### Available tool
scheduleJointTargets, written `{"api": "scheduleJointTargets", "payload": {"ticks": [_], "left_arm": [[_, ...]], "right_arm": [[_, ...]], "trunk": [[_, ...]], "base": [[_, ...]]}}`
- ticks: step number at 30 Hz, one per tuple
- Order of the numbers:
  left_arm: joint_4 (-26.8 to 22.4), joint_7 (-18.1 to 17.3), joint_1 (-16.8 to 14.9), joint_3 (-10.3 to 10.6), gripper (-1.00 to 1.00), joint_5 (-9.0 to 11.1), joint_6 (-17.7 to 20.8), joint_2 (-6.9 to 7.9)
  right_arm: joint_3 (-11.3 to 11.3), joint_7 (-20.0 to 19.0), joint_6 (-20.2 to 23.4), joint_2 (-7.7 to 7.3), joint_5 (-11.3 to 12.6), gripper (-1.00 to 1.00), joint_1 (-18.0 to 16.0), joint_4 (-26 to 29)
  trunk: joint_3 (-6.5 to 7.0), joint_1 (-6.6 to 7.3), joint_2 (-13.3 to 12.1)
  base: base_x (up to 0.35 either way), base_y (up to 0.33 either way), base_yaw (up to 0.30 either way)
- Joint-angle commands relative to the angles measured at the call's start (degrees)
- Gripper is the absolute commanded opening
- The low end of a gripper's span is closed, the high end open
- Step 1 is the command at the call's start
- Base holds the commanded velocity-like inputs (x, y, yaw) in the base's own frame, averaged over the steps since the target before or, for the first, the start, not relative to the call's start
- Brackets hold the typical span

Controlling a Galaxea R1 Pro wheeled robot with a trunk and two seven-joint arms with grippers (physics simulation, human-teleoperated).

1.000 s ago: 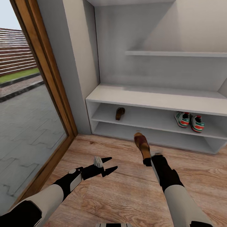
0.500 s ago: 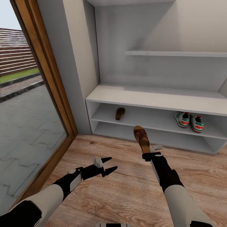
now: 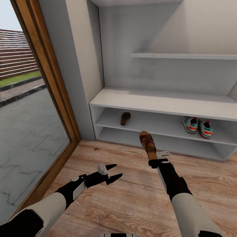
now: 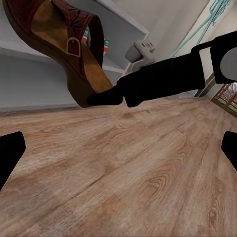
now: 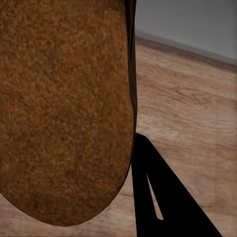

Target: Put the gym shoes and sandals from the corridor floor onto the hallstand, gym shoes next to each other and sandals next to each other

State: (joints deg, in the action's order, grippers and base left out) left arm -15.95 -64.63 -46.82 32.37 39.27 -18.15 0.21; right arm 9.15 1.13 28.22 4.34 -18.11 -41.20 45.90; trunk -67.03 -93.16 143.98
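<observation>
My right gripper [image 3: 154, 161] is shut on the heel of a brown sandal [image 3: 147, 144], holding it above the floor [image 3: 131, 197] in front of the hallstand [image 3: 164, 102]. The left wrist view shows this sandal [image 4: 64, 44] tilted, pinched at the heel by dark fingers [image 4: 106, 97]. Its tan footbed [image 5: 64, 108] fills much of the right wrist view. The other sandal [image 3: 125, 118] lies on the upper shelf tier at the left. Both gym shoes [image 3: 197, 127] stand side by side on the same tier at the right. My left gripper [image 3: 113, 172] hangs open and empty over the floor.
A wood-framed glass door [image 3: 49, 82] runs along the left, with paving outside. A grey wall section [image 3: 79, 65] stands between door and hallstand. The hallstand's lower tier [image 3: 171, 143] and upper back shelf [image 3: 184, 56] are bare.
The right gripper lifted the sandal slightly and rotated at the wrist between one second ago and half a second ago; since then nothing has moved. The left arm stayed still.
</observation>
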Motion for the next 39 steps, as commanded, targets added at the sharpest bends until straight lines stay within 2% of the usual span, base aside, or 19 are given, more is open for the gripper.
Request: {"api": "scheduleJointTargets", "payload": {"ticks": [1, 7, 17, 23, 30, 39], "left_arm": [[0.04, -0.06, -0.04, 0.36, 1.0, 0.39, -0.31, 0.03], [0.0, -0.17, -0.04, 0.4, 1.0, 0.46, -0.31, -0.02], [-0.12, -0.41, -0.03, 0.41, 1.0, 0.55, -0.31, -0.29], [-0.05, -0.34, -0.03, 0.41, 1.0, 0.48, -0.31, -2.1], [-0.05, -0.32, -0.03, 0.41, 1.0, 0.46, -0.31, -2.46], [-0.05, -0.32, -0.07, 0.41, 1.0, 0.46, -0.31, -2.5]], "right_arm": [[0.14, 0.18, 0.26, 0.06, 0.09, -1.0, -0.03, 0.02], [0.13, 0.1, 0.25, 0.06, 0.09, -1.0, -0.03, 0.07], [0.02, 0.1, 0.25, 0.14, 0.01, -1.0, -0.03, 0.03], [-0.01, 0.09, 0.25, 0.15, 0.0, -1.0, -0.03, 0.08], [0.0, 0.06, 0.25, 0.2, 0.0, -1.0, -0.03, -0.06], [0.09, 0.01, 0.06, 0.19, 0.09, -1.0, -0.03, -0.6]], "trunk": [[-0.05, 0.01, 0.02], [-0.05, 0.01, 0.02], [-0.05, 0.01, 0.02], [-0.05, 0.01, 0.02], [-0.05, 0.01, 0.02], [-0.05, 0.01, 0.02]], "base": [[0.0, 0.0, 0.0], [0.11, 0.0, 0.0], [0.328, 0.0, 0.0], [0.342, 0.007, 0.0], [0.281, 0.125, 0.0], [0.068, 0.037, 0.0]]}}
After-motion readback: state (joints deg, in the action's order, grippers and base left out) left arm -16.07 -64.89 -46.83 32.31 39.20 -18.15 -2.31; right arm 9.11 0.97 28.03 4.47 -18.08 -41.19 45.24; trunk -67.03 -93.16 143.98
